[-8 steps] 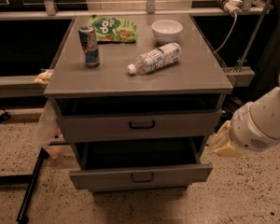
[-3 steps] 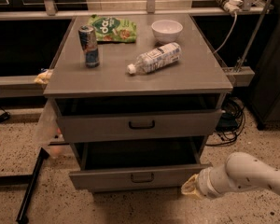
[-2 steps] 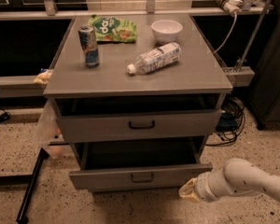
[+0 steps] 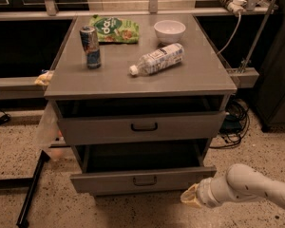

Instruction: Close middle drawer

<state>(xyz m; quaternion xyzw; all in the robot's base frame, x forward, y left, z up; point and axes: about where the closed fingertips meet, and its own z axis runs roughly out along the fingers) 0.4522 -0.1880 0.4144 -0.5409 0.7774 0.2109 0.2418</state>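
Observation:
The middle drawer [image 4: 142, 179] is a shallow grey drawer with a small dark pull handle [image 4: 145, 180]. It stands pulled out further than the taller drawer [image 4: 142, 126] above it, which is also slightly open. My gripper [image 4: 190, 196] is at the end of the white arm [image 4: 247, 186], low at the right. It sits just below and in front of the middle drawer's front right corner, close to the drawer front. I cannot tell whether it touches the drawer. The lowest drawer is hidden.
On the cabinet top [image 4: 199, 77] are a can [image 4: 90, 46], a green snack bag [image 4: 115, 29], a white bowl [image 4: 169, 31] and a plastic bottle [image 4: 157, 59] lying on its side. Cables [image 4: 232, 127] lie on the floor at the right. A black pole [image 4: 31, 194] leans at the left.
My arm has dropped from beside the cabinet's right side to about the middle drawer's height. It has moved left, toward the middle drawer's front right corner. The drawers have not moved.

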